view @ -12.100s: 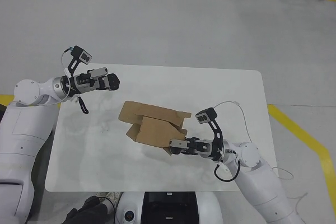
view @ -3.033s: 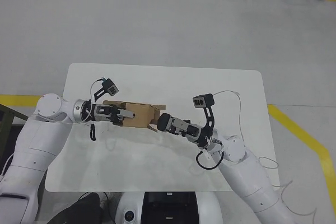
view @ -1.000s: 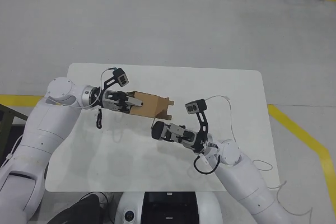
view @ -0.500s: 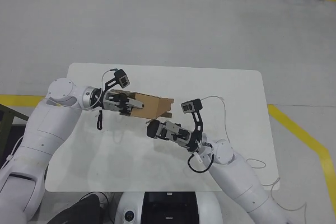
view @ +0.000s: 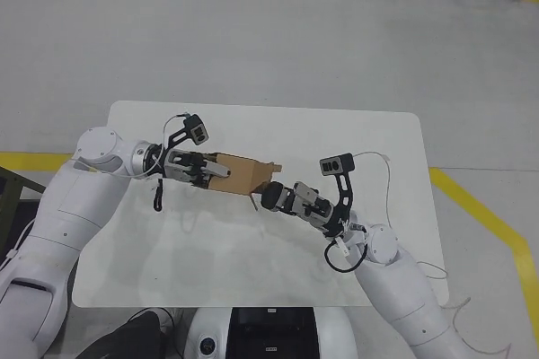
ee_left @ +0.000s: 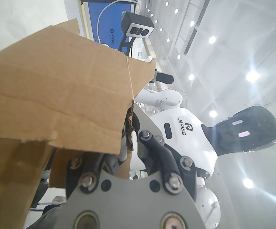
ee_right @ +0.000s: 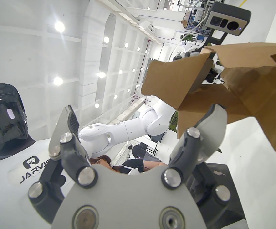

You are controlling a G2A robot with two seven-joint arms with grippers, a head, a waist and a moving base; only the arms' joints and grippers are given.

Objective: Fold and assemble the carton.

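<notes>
A brown cardboard carton [view: 242,172] is held above the middle of the white table [view: 359,135], with loose flaps at its right end. My left gripper [view: 212,169] is shut on the carton's left end. In the left wrist view the carton [ee_left: 57,84] covers part of that gripper's left finger, with one finger pressed on a wall edge. My right gripper [view: 274,196] sits just below and right of the carton's open end. In the right wrist view this gripper [ee_right: 140,120] stands open, one finger [ee_right: 214,120] close under the carton's [ee_right: 235,84] hanging flaps, holding nothing.
The table's surface around the carton is bare white. A thin white cable [view: 373,160] loops from the right arm over the table's right side. A yellow floor line [view: 485,215] runs beyond the right edge.
My right gripper has moved right and slightly up, from under the carton's middle to its right end. The carton in my left gripper has shifted a little to the right.
</notes>
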